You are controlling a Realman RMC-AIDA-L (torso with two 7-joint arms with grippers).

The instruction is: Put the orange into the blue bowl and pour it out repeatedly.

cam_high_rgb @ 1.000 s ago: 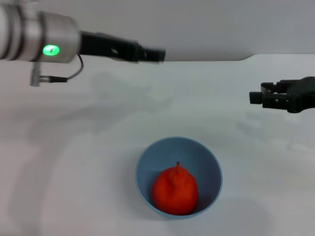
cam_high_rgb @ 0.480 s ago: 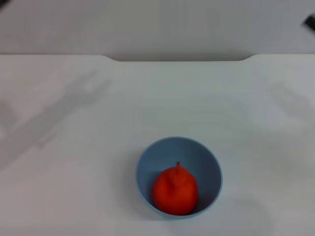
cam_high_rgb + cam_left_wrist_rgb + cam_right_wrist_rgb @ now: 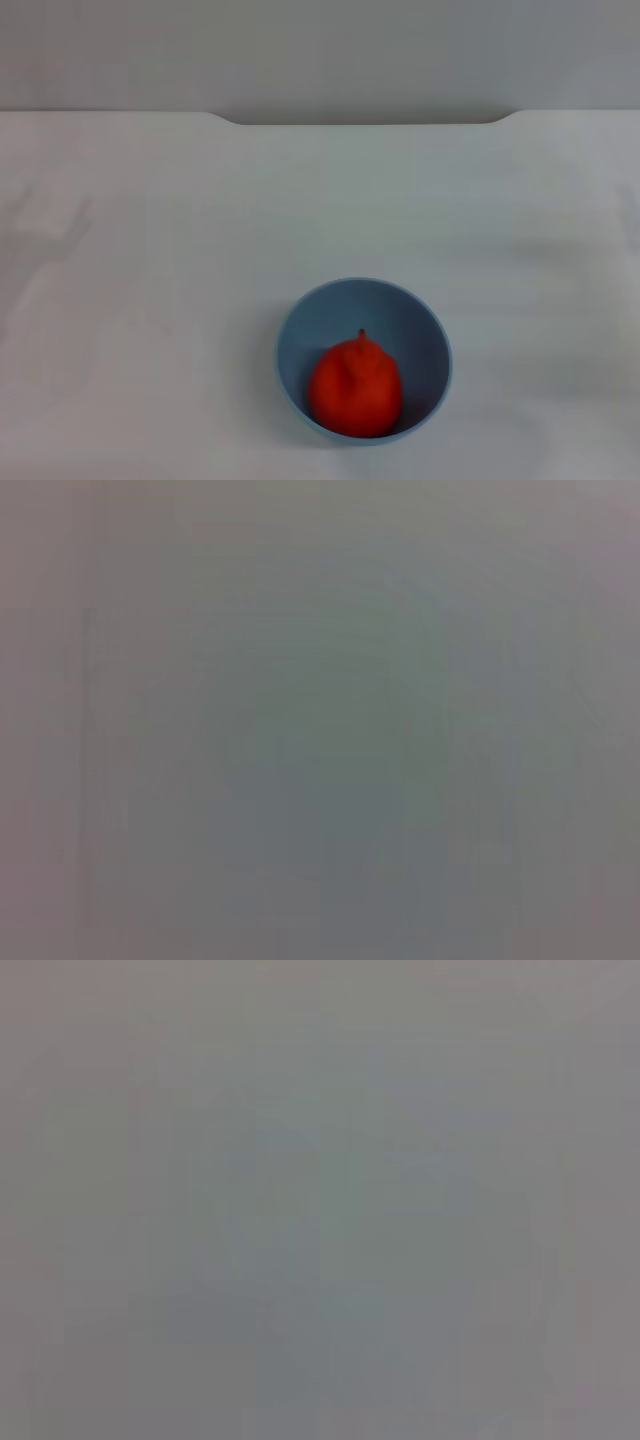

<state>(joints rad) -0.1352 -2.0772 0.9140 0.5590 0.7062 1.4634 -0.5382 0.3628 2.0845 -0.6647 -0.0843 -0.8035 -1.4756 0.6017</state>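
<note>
Neither gripper appears in any view, so their openness cannot be told. The orange (image 3: 354, 388) sits inside the blue bowl (image 3: 425, 325), lower centre of the head view. Pouring seems next: an arm must return and grasp the rim.

Only a white table (image 3: 150, 300), spreading from near edge to far and from left to right. Beyond its notched far edge, a plain grey wall (image 3: 320, 50).

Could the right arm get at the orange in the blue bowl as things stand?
Probably yes. The orange sits uncovered in the upright blue bowl on the table, open from above. Neither gripper is in view, so the approach cannot be judged.
</note>
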